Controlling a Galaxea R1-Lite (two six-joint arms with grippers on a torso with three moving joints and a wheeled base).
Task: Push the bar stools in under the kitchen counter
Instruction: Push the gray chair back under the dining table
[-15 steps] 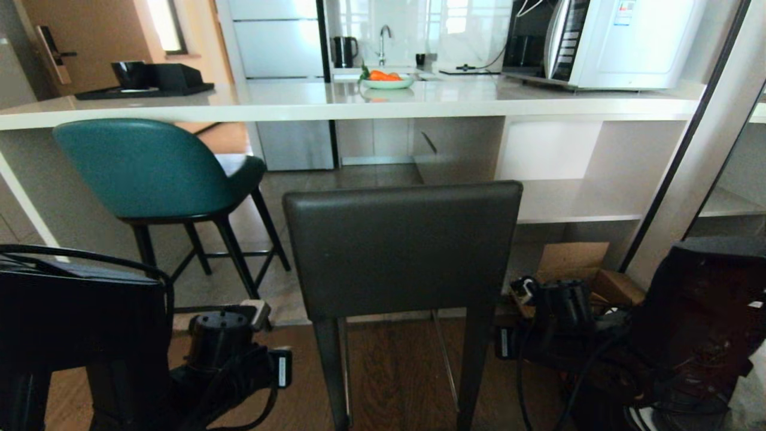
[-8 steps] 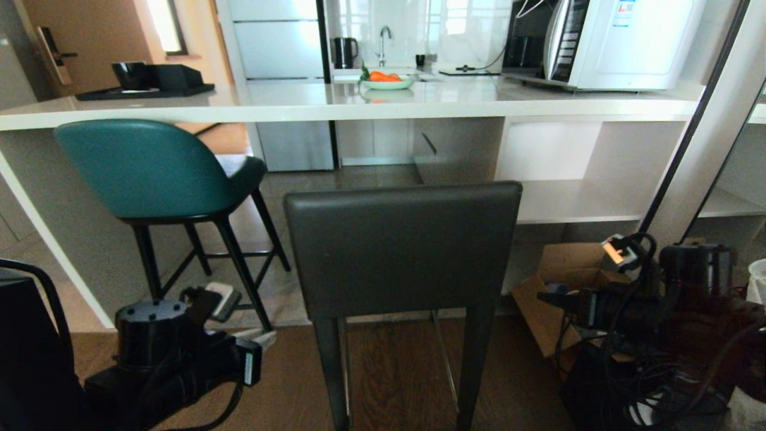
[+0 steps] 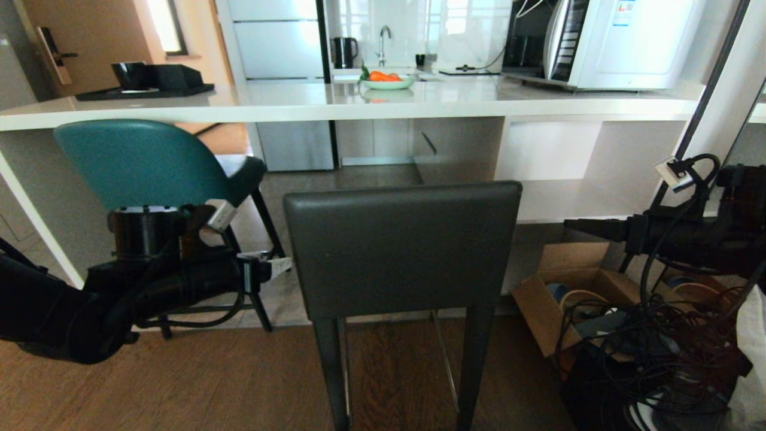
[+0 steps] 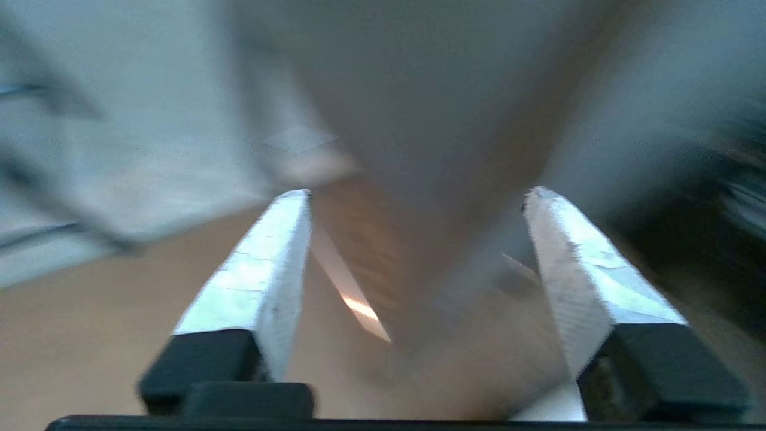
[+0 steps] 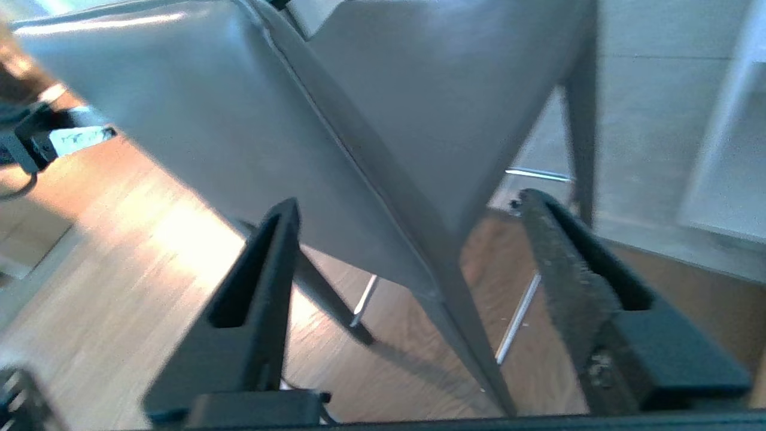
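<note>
The dark grey square-backed bar stool [image 3: 401, 245] stands in the middle of the head view, out on the wooden floor in front of the kitchen counter [image 3: 359, 109]. The teal bar stool [image 3: 143, 161] sits to its left, its seat partly beneath the slab. My left gripper [image 3: 276, 267] is open, level with the grey stool's left edge and just beside it; the left wrist view shows the left gripper [image 4: 416, 191] with nothing between its white fingers. My right gripper [image 3: 570, 224] points at the stool's right edge from a short way off. The right gripper [image 5: 407, 200] is open, with the grey stool [image 5: 227, 120] ahead of it.
An open cardboard box [image 3: 574, 299] and a tangle of cables [image 3: 658, 353] lie on the floor at the right. On the counter stand a white appliance [image 3: 622, 42], a bowl of carrots [image 3: 388, 81] and a black tray [image 3: 143, 90]. White shelving [image 3: 568, 203] fills the counter's right end.
Both arms have risen from near the floor to the height of the grey stool's back. The left gripper has opened and moved to the stool's left edge; the right now points at its right edge.
</note>
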